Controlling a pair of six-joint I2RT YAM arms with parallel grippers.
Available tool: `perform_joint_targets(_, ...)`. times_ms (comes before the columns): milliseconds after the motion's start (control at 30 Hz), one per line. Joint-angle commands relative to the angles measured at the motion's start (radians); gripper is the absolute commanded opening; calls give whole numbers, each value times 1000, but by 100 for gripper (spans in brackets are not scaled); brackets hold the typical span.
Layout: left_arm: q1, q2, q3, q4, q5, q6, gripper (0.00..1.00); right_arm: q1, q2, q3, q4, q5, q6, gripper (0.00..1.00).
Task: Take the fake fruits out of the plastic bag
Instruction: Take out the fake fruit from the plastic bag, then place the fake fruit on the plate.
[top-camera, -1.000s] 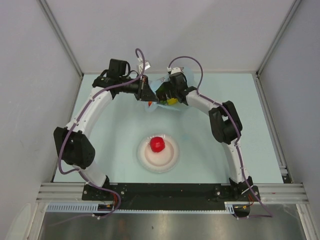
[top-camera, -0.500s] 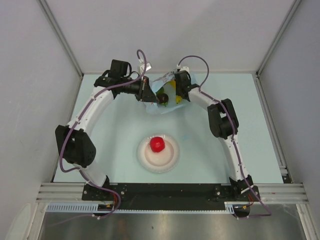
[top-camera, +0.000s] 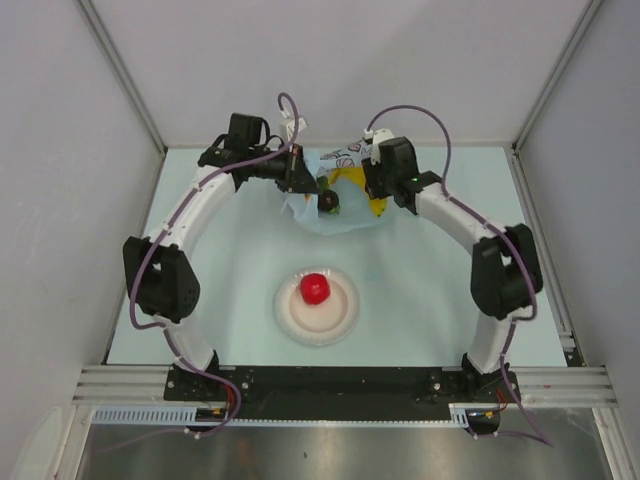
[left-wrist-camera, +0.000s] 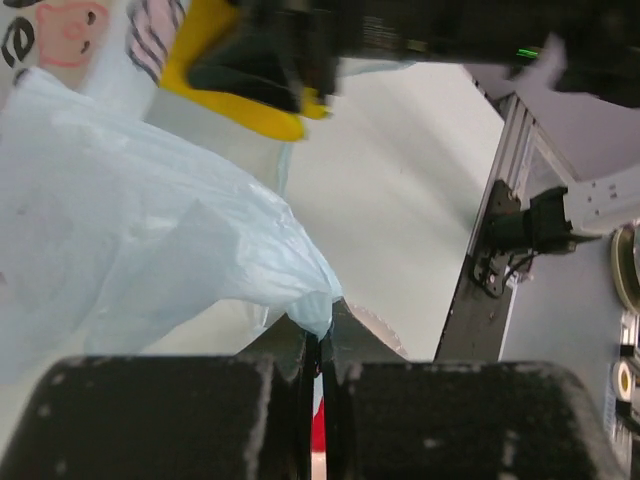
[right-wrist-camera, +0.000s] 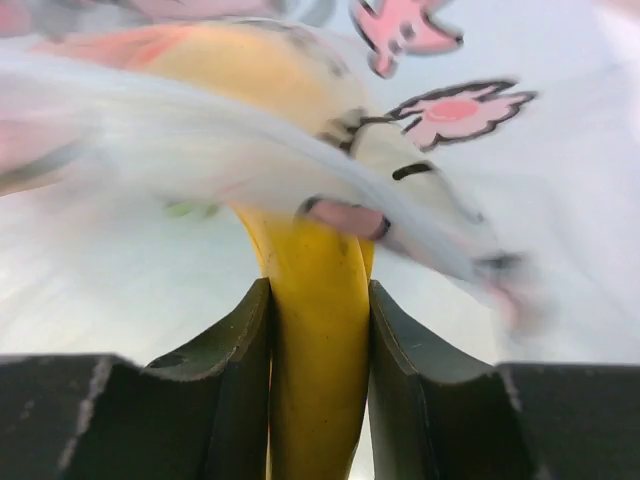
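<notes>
Right wrist: right fingers (right-wrist-camera: 235, 360) clamped around banana (right-wrist-camera: 315, 300); left fingers (left-wrist-camera: 292, 352) pinched shut on plastic bag (left-wrist-camera: 150, 250) edge.

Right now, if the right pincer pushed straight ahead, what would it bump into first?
Probably the plastic bag, draped over the banana that the right pincer is shut on.

Pale blue table (top-camera: 220, 270): white plate (top-camera: 345, 325) near centre, plastic bag (top-camera: 300, 212) toward far edge.
</notes>
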Motion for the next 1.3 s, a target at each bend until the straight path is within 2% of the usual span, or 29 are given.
perform_joint_targets(0, 0, 19, 86, 81, -16, -101, 0, -4, -274, -107, -3, -194, -109, 0)
perform_joint_targets(67, 2, 30, 103, 96, -1, -129, 0, -4, -345, -199, -33, -312, -153, 0)
perform_joint_targets(167, 1, 49, 114, 104, -4, -141, 0, 21, -460, -311, -107, -450, -305, 0)
perform_joint_targets(267, 1, 59, 115, 113, -22, -141, 0, 59, -535, -441, -112, -509, -446, 0)
perform_joint_targets(367, 2, 54, 115, 108, -28, -141, 0, 108, -539, -517, -29, -498, -521, 0)
perform_joint_targets(600, 11, 30, 97, 98, -36, -125, 0, 157, -368, -509, 299, -507, -514, 0)
perform_joint_targets(700, 13, 14, 86, 89, -37, -117, 0, 182, -321, -493, 350, -532, -515, 0)
perform_joint_targets(900, 36, 7, 86, 87, -18, -121, 0, 234, -284, -482, 379, -527, -508, 0)
perform_joint_targets(1267, 70, -73, 31, 76, -22, -89, 0, 334, -216, -411, 277, -572, -524, 0)
